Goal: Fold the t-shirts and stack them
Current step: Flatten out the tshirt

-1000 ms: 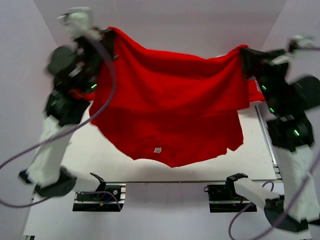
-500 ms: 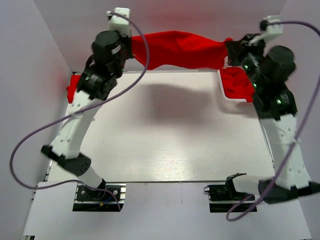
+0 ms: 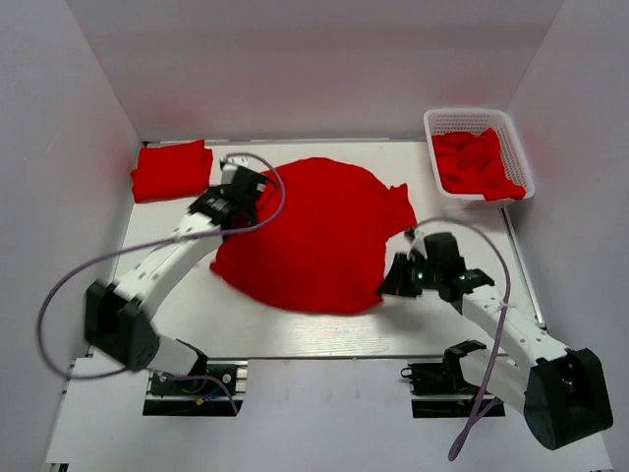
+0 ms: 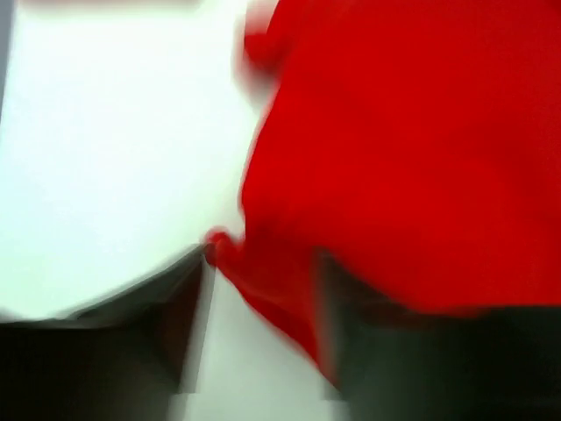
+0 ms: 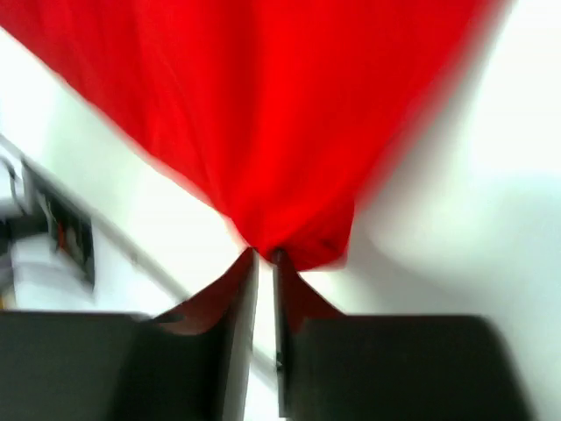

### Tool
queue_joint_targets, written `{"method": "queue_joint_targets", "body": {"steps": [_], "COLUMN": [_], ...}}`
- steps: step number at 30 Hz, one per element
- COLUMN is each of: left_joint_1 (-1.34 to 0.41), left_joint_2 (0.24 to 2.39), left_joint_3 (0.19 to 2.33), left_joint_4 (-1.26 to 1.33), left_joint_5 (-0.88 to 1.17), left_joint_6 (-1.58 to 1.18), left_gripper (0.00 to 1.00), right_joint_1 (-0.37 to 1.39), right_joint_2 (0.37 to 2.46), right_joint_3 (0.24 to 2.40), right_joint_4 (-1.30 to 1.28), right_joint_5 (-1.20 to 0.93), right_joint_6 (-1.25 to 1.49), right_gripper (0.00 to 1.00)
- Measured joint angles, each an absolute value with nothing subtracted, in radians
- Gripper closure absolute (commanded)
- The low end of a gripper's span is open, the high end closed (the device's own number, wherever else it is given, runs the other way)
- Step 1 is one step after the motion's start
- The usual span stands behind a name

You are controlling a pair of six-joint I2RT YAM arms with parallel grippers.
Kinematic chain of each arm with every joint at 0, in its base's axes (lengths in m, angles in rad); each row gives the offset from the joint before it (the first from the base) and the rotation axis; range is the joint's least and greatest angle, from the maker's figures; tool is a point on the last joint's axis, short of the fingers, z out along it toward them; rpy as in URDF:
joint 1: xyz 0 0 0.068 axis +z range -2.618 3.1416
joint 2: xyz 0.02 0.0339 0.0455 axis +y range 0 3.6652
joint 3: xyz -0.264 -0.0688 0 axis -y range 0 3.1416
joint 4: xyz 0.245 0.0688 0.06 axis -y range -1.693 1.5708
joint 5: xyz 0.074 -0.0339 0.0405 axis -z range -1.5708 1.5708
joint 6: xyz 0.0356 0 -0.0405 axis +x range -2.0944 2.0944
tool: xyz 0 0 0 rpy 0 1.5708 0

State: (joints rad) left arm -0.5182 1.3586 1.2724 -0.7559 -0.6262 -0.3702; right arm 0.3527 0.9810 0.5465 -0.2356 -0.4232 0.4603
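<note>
Plainly, one spread t-shirt (image 3: 314, 236) touches the left gripper (image 4: 263, 263), jaws parted, and the right gripper (image 5: 265, 256), grip untellable; one folded t-shirt (image 3: 172, 169) and one basket (image 3: 477, 114) lie beyond them.

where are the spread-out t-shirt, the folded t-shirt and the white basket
spread-out t-shirt (image 3: 310, 231), top view, middle of the cloth
folded t-shirt (image 3: 172, 169), top view, centre of its upper face
white basket (image 3: 472, 115), top view, far rim

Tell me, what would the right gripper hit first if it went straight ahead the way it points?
The spread red t-shirt. The right gripper points at its near edge, and the wrist view shows cloth right at the tips, so probably that fabric.
</note>
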Motion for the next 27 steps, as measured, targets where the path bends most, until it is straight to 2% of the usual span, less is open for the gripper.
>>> {"method": "queue_joint_targets", "body": {"steps": [1,2,3,8,15,18,23,27], "left_joint_1": [-0.508,-0.497,-0.486,-0.458,-0.458,-0.458,-0.457,-0.457], "left_joint_2": [1.426,1.488,1.535,1.527,1.349,1.363,1.513,1.557], "left_joint_3": [1.256,1.249,1.248,1.275,1.314,1.290,1.263,1.166], "left_joint_4": [-0.823,-0.891,-0.949,-1.084,-0.953,-0.890,-0.851,-0.785], "left_joint_5": [-0.625,-0.624,-0.619,-0.609,-0.578,-0.530,-0.460,-0.360], "left_joint_6": [-0.437,-0.501,-0.555,-0.691,-0.657,-0.628,-0.638,-0.655], "left_gripper": [0.05,0.00,0.00,0.00,0.00,0.00,0.00,0.00], "right_joint_1": [0.363,0.372,0.381,0.386,0.384,0.385,0.385,0.384], "right_joint_2": [0.988,0.983,0.974,0.945,1.053,1.185,1.407,1.601], "right_joint_3": [0.499,0.476,0.476,0.650,0.840,0.930,1.079,1.238], "right_joint_4": [-0.292,-0.358,-0.412,-0.498,-0.374,-0.369,-0.348,-0.355], "right_joint_5": [-0.439,-0.449,-0.451,-0.388,-0.295,-0.268,-0.214,-0.177], "right_joint_6": [0.470,0.467,0.464,0.408,0.397,0.380,0.329,0.295], "right_gripper": [0.43,0.22,0.10,0.10,0.10,0.10,0.10,0.10]}}
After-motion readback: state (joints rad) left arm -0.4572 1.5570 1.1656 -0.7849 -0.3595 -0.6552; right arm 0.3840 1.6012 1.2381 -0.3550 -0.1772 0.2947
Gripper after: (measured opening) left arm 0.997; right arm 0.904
